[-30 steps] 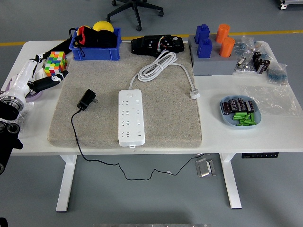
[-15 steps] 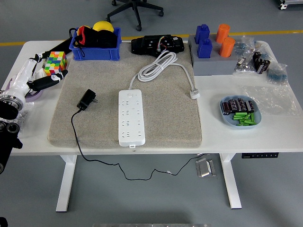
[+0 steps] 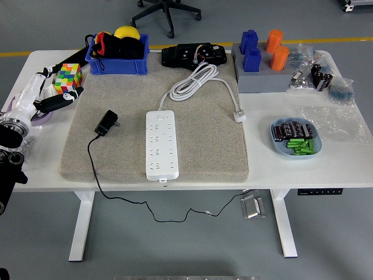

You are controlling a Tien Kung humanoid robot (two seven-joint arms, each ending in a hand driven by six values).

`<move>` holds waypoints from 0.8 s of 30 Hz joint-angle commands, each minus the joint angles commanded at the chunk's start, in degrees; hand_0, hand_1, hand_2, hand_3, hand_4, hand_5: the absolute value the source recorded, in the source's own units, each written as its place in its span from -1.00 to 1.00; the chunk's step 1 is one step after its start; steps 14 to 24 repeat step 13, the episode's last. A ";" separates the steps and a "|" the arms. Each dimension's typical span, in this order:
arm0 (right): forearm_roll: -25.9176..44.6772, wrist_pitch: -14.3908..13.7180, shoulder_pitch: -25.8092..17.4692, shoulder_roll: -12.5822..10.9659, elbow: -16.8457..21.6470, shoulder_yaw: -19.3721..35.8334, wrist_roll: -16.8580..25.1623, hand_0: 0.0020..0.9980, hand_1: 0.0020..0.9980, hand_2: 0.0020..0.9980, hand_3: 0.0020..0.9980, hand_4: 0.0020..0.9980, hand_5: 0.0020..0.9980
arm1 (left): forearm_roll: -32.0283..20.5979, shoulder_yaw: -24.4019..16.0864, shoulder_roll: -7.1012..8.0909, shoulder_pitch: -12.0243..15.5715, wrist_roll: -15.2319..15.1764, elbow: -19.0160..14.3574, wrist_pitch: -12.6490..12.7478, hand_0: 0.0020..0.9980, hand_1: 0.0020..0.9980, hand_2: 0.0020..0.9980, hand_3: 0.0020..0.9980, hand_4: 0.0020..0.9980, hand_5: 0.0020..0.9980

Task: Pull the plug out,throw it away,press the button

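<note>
Plainly unplugged: the black plug (image 3: 106,123) lies loose on the beige mat (image 3: 204,151), just at nine o'clock of the white power strip (image 3: 161,144).

Its thin black cable (image 3: 96,181) drops off the mat's near edge and hangs under the table (image 3: 291,172). The strip's white cord (image 3: 195,80) coils at twelve o'clock. Farther toward nine, the left hand (image 3: 26,102) hovers above the table's edge, black fingers (image 3: 58,100) loosely extended, gripping nothing, beside a colour cube (image 3: 69,76). At three o'clock sits a blue dish (image 3: 295,140) of batteries.

No readable text, labels, brands or numbers on any item; all too small.
</note>
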 joint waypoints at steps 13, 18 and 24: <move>0.11 -0.01 0.23 -0.15 -0.01 -0.26 0.01 0.54 0.46 0.45 0.43 0.77 0.32 | -0.01 0.25 0.20 -0.24 0.00 -0.02 -0.02 0.96 1.00 0.92 0.88 0.66 -0.13; 0.11 -0.01 0.23 -0.15 -0.01 -0.26 0.01 0.54 0.46 0.45 0.43 0.77 0.32 | -0.01 0.25 0.20 -0.24 0.00 -0.02 -0.02 0.96 1.00 0.92 0.88 0.66 -0.13; 0.11 -0.01 0.23 -0.15 -0.01 -0.26 0.01 0.54 0.46 0.45 0.43 0.77 0.32 | -0.01 0.25 0.20 -0.24 0.00 -0.02 -0.02 0.96 1.00 0.92 0.88 0.66 -0.13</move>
